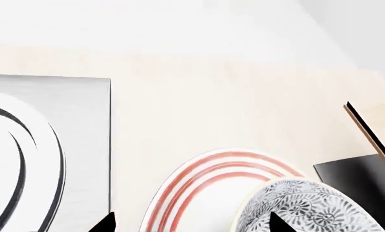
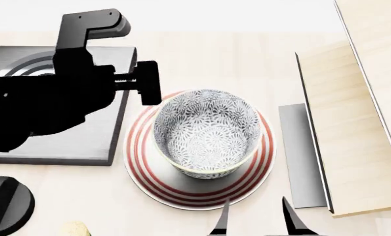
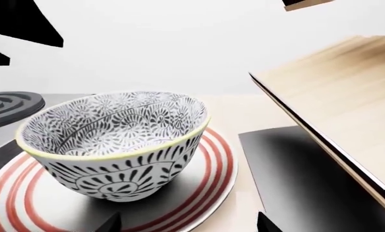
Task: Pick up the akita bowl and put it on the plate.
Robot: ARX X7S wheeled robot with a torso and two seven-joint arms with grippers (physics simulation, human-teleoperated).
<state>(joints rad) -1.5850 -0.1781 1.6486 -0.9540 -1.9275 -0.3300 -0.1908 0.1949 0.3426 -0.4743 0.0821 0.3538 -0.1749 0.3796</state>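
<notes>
Akita bowl sits upright on the plate, just ahead of my right tool, whose tips stand apart and grip nothing; left tool beside the rim, state unclear, so I'd back both away level, avoiding the bowl.

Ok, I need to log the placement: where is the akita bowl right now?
In the head view the akita bowl sits upright on the plate, mid-table, between the stove burner on the left and the wooden board on the right.
</notes>
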